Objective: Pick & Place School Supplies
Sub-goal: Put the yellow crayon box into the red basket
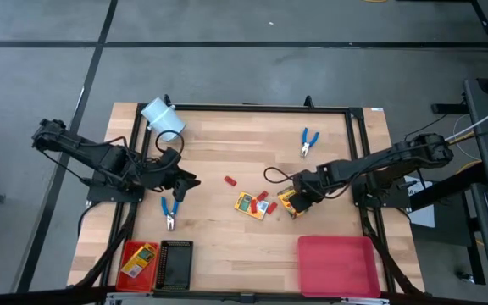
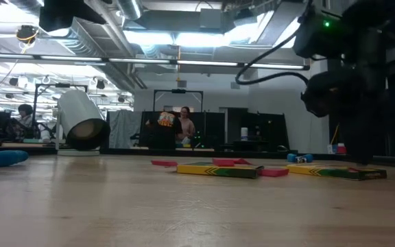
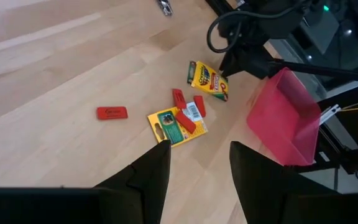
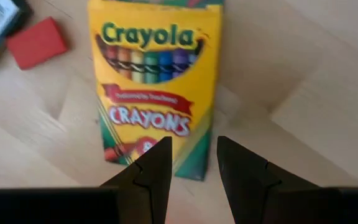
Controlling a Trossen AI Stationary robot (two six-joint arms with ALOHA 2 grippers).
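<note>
A yellow-and-green crayon box [image 4: 154, 81] lies flat on the wooden table right of centre. My right gripper [image 4: 191, 155] points steeply down over one short end of it, fingers open. A second crayon box [image 1: 251, 204] lies just left of it, with small red pieces [image 1: 265, 202] on and beside it. Another red piece [image 1: 230, 180] lies alone. One pair of blue-handled pliers [image 1: 169, 212] lies near my left gripper [image 1: 189, 180], which hangs open over the table's left part with nothing between its fingers. A second pair of pliers [image 1: 308, 141] lies at the far right. My right gripper stands with its open fingertips [image 4: 157, 155] over the crayon box's short end [image 4: 185, 158], coming from above. I cannot tell whether they touch the box, which lies flat on the table.
A large red tray [image 1: 337, 265] stands at the near right. A small red tray [image 1: 128, 269] holding a crayon box and a black tray [image 1: 174, 263] stand at the near left. A pale cylinder [image 1: 163, 116] lies at the far left corner. People show in the room beyond.
</note>
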